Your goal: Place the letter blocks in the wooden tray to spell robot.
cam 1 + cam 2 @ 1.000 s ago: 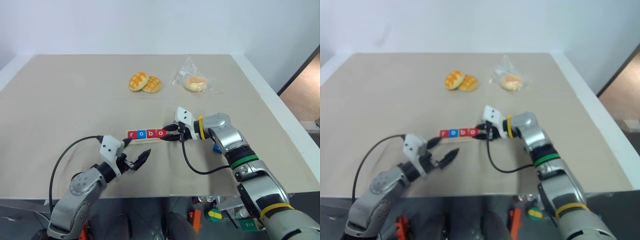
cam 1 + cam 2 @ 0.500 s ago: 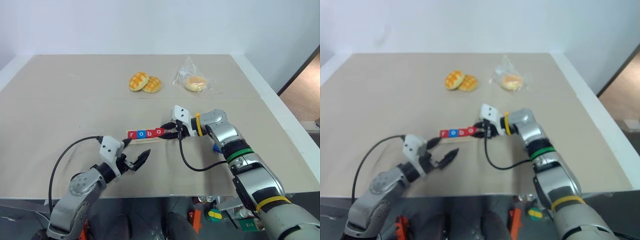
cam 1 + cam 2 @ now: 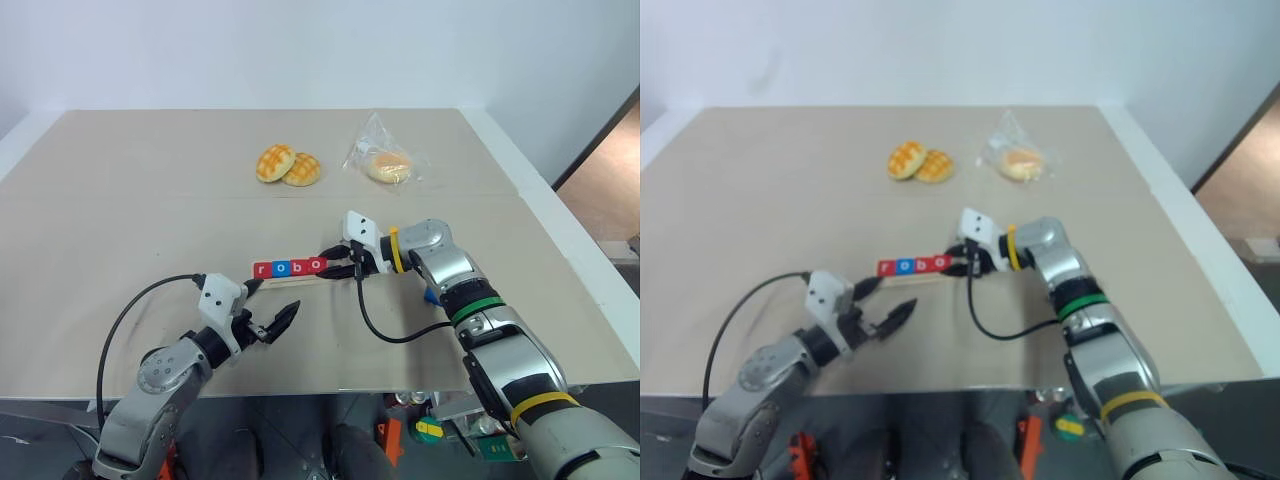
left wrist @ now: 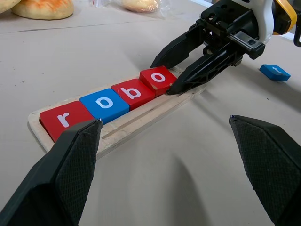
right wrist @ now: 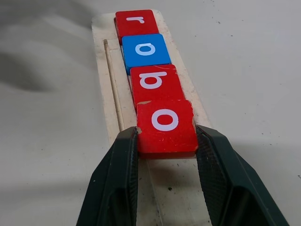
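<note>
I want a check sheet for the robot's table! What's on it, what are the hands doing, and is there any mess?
Surface: tan table, flat, no spills seen.
Job's things: wooden tray holds four letter blocks in a row, r, o, b, o. The last red o block sits between the right gripper's fingers. A blue block lies on the table beside the right arm, away from the tray.
Clutter: two buns and a bagged bun at the far side.
Grippers: right gripper shut on the red o block; left gripper open, holding nothing, near the tray.
Cables: black cable loops from each wrist.
Surroundings: white wall behind the table.
</note>
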`<state>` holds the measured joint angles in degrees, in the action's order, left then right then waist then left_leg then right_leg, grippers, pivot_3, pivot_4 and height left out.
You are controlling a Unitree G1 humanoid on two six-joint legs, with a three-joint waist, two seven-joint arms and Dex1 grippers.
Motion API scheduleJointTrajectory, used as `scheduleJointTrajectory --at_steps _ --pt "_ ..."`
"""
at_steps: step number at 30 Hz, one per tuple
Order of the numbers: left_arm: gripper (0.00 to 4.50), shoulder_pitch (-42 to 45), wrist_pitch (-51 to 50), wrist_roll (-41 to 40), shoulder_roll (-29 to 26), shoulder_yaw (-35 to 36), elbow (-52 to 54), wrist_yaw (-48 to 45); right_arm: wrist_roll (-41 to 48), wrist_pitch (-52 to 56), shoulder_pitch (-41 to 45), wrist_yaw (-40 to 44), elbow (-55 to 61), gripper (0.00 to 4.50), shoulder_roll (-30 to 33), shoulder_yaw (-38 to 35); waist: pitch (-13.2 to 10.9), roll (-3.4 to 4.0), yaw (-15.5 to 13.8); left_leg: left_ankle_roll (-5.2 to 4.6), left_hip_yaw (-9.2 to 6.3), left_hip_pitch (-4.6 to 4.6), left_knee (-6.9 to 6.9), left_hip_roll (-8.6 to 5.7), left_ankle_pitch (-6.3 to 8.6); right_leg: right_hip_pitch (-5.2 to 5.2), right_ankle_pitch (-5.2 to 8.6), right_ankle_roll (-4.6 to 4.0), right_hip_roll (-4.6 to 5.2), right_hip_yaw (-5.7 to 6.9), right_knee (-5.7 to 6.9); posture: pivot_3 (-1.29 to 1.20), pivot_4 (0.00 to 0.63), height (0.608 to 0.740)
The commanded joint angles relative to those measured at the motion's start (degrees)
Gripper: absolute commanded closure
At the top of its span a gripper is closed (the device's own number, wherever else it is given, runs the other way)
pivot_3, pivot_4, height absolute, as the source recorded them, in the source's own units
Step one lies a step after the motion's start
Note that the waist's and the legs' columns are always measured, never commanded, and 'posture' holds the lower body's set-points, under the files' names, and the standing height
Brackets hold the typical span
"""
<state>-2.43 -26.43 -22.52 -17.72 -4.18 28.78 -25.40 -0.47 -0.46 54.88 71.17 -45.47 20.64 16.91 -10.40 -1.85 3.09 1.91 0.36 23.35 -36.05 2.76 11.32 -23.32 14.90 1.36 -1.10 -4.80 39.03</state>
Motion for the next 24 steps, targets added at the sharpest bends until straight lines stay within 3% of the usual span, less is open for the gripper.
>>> scheduleJointTrajectory --at_steps 1,24 --pt "0.00 -0.4 1.5 0.2 -0.2 0.4 1.3 -0.2 -1.6 -0.4 1.0 0.8 -2.0 2.82 -0.5 0.9 0.0 0.00 0.0 0.00 0.00 0.00 0.00 0.00 0.00 0.00 0.00 0.00 0.00 0.00 0.00 0.00 0.150 0.740" --pt "0.00 0.6 0.7 0.1 -0.3 -0.3 1.4 -0.1 -0.8 10.4 -1.1 -0.2 5.5 2.82 0.3 -0.5 0.0 0.00 0.0 0.00 -0.03 -0.03 0.11 0.00 0.00 0.01 0.05 -0.10 0.00 0.03 0.01 0.00 0.150 0.740"
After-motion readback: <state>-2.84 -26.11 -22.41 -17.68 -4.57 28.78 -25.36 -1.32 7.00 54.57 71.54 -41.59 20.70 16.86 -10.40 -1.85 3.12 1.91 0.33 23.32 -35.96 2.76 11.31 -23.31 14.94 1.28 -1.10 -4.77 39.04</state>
